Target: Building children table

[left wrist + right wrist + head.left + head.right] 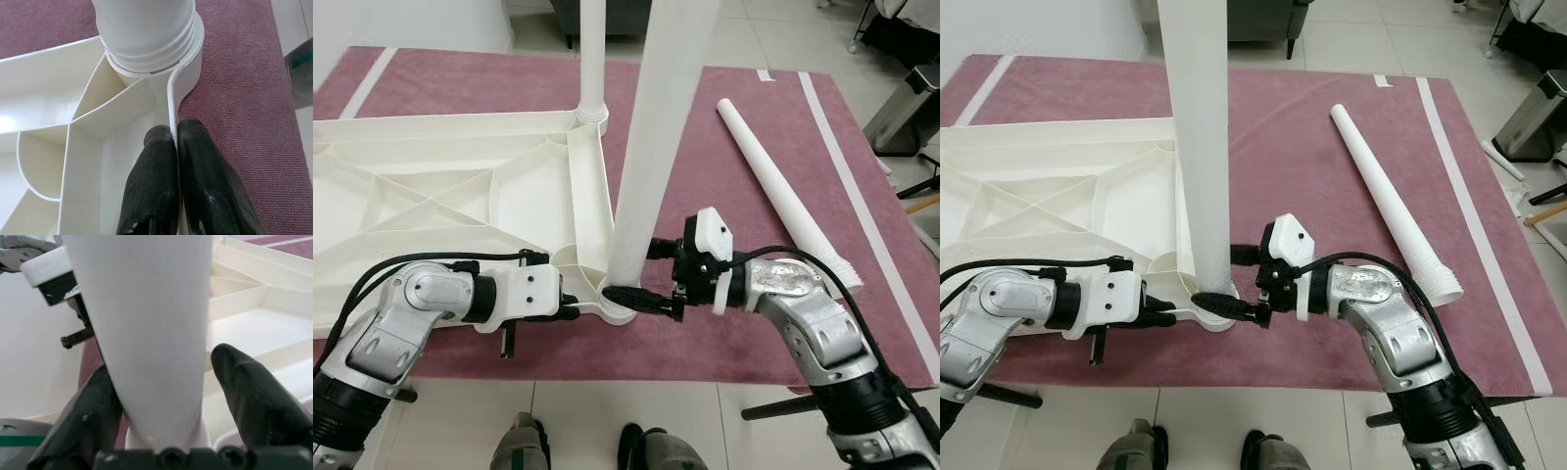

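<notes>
Pink rug over pale tile; on it lies the white tabletop, upside down with its ribbed underside showing. At its near corner socket a white table leg stands upright, its threaded end seated in the collar. Our right gripper has its two black fingers either side of the leg's base, one touching, the other standing a little off in the right wrist view, so not fully clenched. Our left gripper is clamped on the tabletop's thin rim just beside the socket, steadying it. We judge the step to be screwing this leg home; next calls for a firmer hold and a twist, rim kept still. A second leg already stands at the far corner; a spare leg lies apart on the rug. How deep the threads sit we cannot tell, and the legs' tops are cut off.
</notes>
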{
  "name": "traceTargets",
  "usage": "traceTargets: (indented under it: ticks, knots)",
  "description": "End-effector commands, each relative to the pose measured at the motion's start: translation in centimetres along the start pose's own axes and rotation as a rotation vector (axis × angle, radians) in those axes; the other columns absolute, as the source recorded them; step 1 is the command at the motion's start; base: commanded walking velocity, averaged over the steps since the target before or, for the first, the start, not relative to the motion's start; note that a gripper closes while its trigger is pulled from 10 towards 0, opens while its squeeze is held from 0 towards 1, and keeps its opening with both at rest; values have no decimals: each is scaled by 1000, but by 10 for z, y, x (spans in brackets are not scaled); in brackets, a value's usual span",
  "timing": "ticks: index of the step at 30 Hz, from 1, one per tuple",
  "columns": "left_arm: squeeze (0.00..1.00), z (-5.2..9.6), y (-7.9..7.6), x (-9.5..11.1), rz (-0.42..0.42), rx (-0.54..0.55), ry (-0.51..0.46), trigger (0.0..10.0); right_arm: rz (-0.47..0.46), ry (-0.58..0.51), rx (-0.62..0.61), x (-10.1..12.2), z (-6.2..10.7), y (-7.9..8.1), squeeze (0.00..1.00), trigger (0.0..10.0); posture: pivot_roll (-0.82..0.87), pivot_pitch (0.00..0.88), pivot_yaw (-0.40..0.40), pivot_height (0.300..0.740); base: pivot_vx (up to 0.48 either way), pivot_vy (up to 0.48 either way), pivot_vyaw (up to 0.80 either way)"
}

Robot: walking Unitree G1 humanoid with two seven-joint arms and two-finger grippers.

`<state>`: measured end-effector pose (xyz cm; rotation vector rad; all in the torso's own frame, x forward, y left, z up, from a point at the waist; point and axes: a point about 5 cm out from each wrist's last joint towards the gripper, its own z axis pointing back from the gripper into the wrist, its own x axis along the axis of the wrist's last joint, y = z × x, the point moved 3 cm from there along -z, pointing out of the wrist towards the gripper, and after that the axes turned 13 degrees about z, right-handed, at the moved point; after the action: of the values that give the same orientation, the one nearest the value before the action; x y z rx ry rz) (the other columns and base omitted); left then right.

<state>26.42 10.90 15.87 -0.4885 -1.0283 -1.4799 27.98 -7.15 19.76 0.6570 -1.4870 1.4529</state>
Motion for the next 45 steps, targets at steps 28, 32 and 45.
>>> traceTargets:
  ticks: [28,32,45]
  knots:
    - [0,-9,8,24,12,84,-126,0,18,68,71,-26,-38,1,0,0,150,158,-21,740,0,0,0]
    - [0,-12,28,28,30,181,-135,0,5,157,-116,-37,-45,-16,0,0,153,158,-27,740,0,0,0]
    - [0,-38,86,29,95,371,-75,0,-182,378,-688,-62,-62,-43,0,0,127,161,-2,740,0,0,0]
